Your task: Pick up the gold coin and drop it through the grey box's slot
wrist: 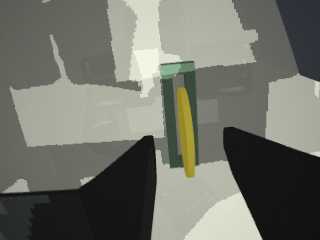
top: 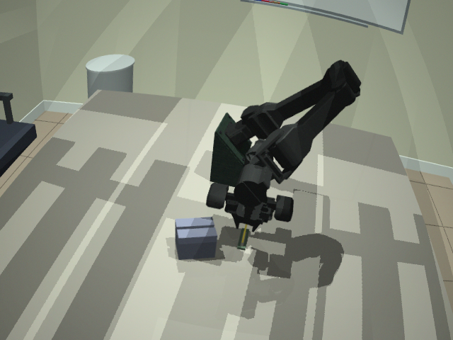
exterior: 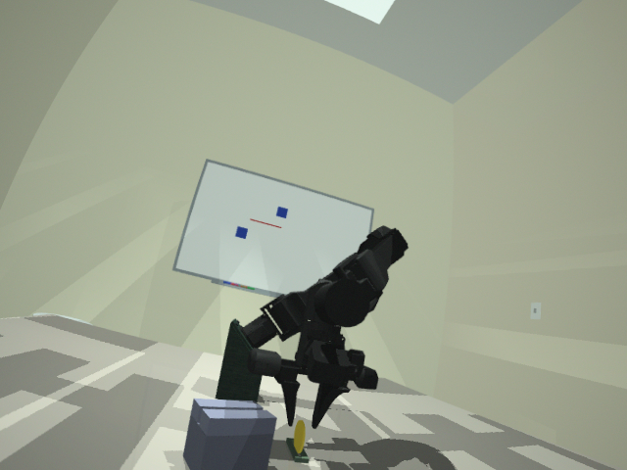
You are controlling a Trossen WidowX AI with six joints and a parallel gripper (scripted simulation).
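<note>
The gold coin (top: 243,236) (exterior: 300,436) (wrist: 186,132) stands on its edge in the dark-green holder (top: 241,248) (exterior: 302,459) (wrist: 170,145). My gripper (top: 245,227) (exterior: 302,426) (wrist: 188,140) is open and points down, its fingertips just above the coin. In the wrist view the coin lies between the two fingers in line, touching neither, nearer the left finger. The closed grey box (top: 196,248) (exterior: 232,443) stands left of the holder in the top and exterior views. Its narrow slot (top: 195,227) (exterior: 230,407) runs across the lid.
The dark-green arm mount (top: 226,161) (exterior: 237,369) stands behind the box and holder. In the wrist view a dark corner, perhaps of the box (wrist: 302,30), shows at the upper right. Shadows of the arm fall right of the holder.
</note>
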